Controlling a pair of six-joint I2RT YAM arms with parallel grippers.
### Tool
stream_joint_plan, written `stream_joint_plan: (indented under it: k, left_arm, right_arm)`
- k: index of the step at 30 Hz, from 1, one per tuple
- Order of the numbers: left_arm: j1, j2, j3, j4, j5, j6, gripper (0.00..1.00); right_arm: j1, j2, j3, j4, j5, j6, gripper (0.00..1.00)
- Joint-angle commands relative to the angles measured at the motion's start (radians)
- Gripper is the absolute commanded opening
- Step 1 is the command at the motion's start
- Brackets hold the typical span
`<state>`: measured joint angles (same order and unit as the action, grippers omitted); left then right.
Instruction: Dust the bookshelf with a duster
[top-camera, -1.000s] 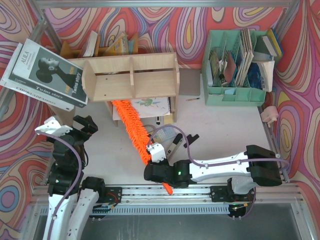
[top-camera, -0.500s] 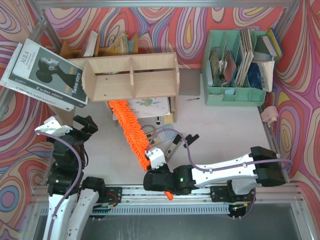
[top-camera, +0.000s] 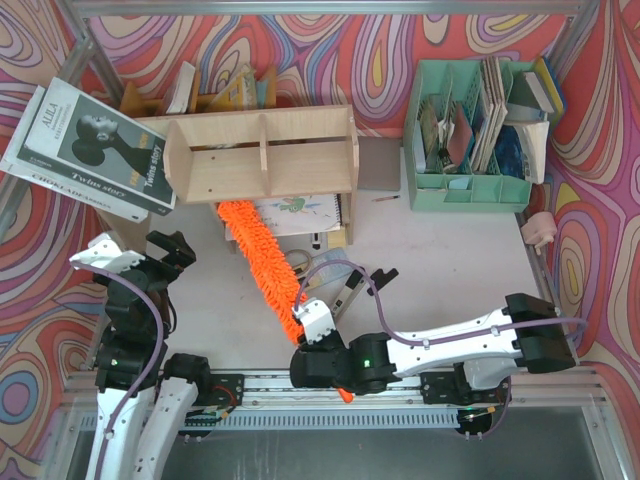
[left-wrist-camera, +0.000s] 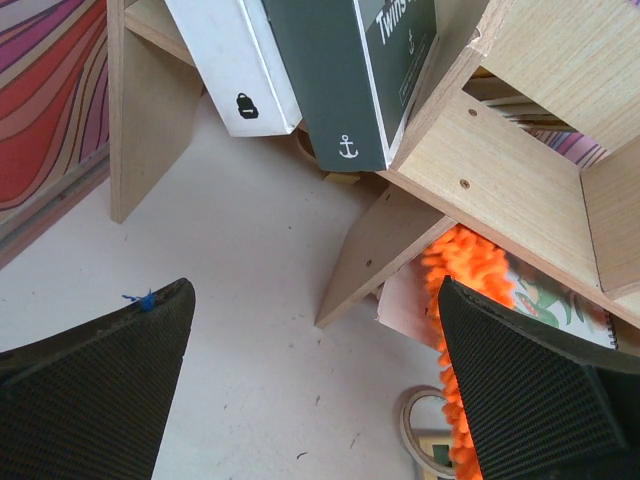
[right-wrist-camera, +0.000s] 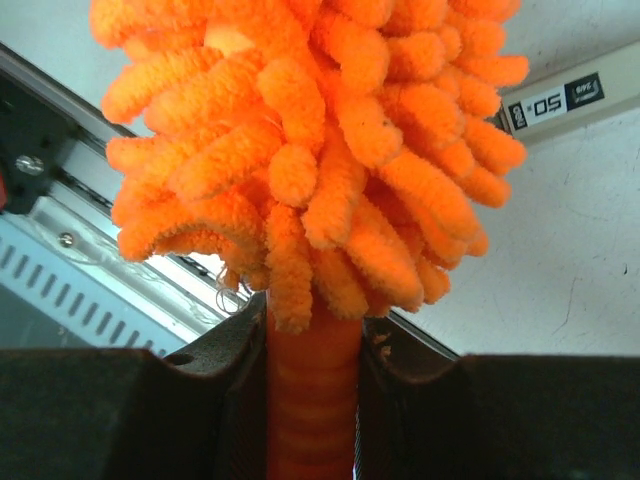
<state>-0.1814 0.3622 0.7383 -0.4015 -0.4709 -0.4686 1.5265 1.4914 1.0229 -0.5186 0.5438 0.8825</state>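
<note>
Right gripper (right-wrist-camera: 312, 400) has its jaws pinched narrow on the duster (top-camera: 262, 255) handle, just below the fluff. The far tip sits low under the bookshelf (top-camera: 262, 155), beside a leg, not in either of its 2 compartments. Left gripper (left-wrist-camera: 315, 390) hangs jaws wide, holding nothing. My worry is that a long duster held by 1 end could twist in the grip or snag that leg. The right wrist view shows the grip up close, and only the top view shows the whole duster

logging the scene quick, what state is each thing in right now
duster: slanted, fluffy tip under the bookshelf, handle clamped
bookshelf: on its legs, both compartments bare
right claw: shut on the duster handle
left claw: open, holding nothing
green organiser: slots stuffed with books
dark book: leaning against the bookshelf
</note>
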Motion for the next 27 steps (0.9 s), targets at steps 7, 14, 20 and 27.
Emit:
stream_joint_plan:
  k: [7,14,20,27]
  left_arm:
    - [0.011,0.006,-0.004,0.020,0.012,-0.007,0.99]
    - [0.013,0.011,-0.004,0.023,0.017,-0.008,0.98]
    - [0.013,0.009,-0.005,0.024,0.018,-0.010,0.98]
    - [0.014,0.009,-0.005,0.024,0.021,-0.011,0.99]
  right_arm:
    - [0.027,-0.016,0.002,-0.010,0.082,0.025,0.00]
    - [0.026,-0.013,0.024,-0.099,0.184,0.141,0.00]
    - [0.026,-0.107,0.012,-0.313,0.307,0.423,0.00]
    - [0.026,-0.178,-0.067,-0.290,0.308,0.470,0.00]
